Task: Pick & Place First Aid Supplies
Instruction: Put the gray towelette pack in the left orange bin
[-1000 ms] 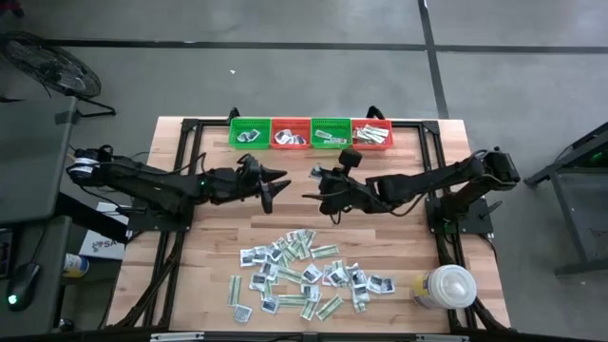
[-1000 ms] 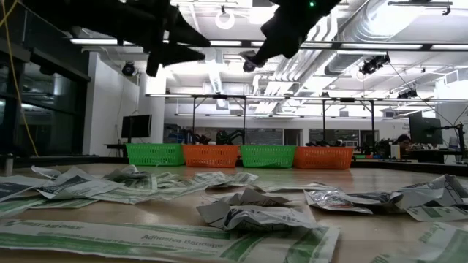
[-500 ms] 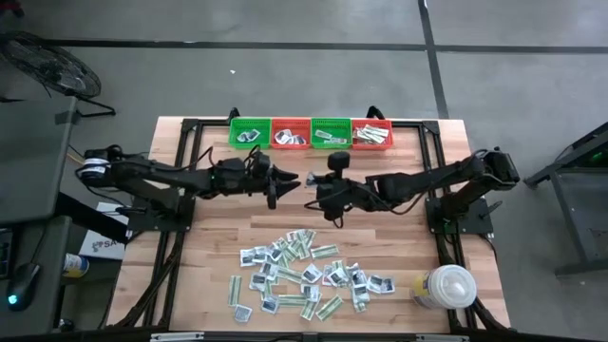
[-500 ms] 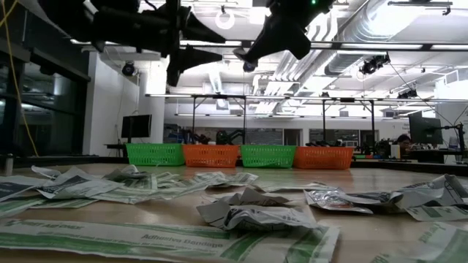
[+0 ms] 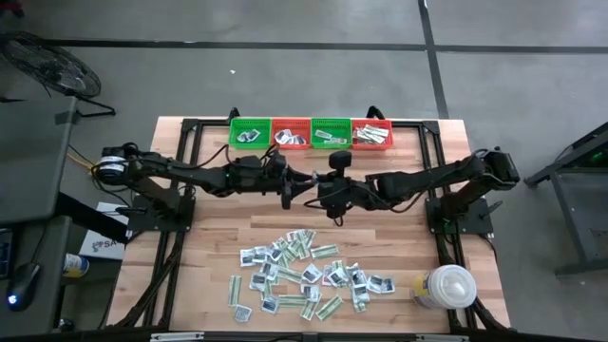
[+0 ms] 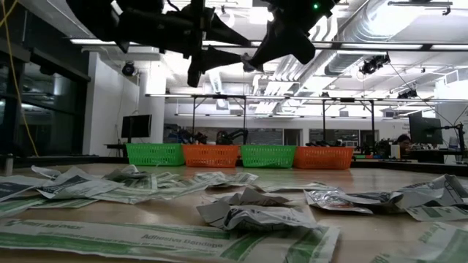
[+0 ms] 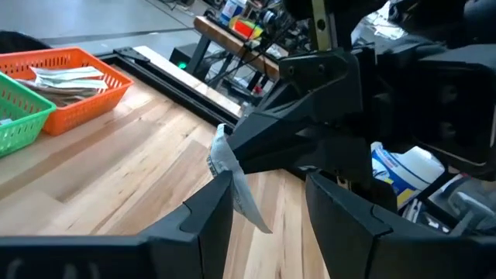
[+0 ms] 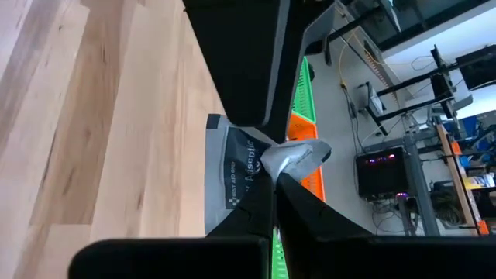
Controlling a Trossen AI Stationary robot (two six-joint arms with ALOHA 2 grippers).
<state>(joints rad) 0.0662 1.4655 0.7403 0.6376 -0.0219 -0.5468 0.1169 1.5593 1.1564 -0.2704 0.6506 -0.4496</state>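
A: Where was the packet?
B: Mid-air above the bare counter, on the basket side of the packet pile. Right pincer was pressed together on it, crumpled end between the tips.
A: And the left pincer?
B: Spread, fingers either side of the packet's hanging end, nose to nose with the right one. Couldn't tell if it touched.
A: Baskets?
B: Four in a row beyond the pile at the counter's far edge, green and orange alternating, packets in each. White lidded container just right of the pile.
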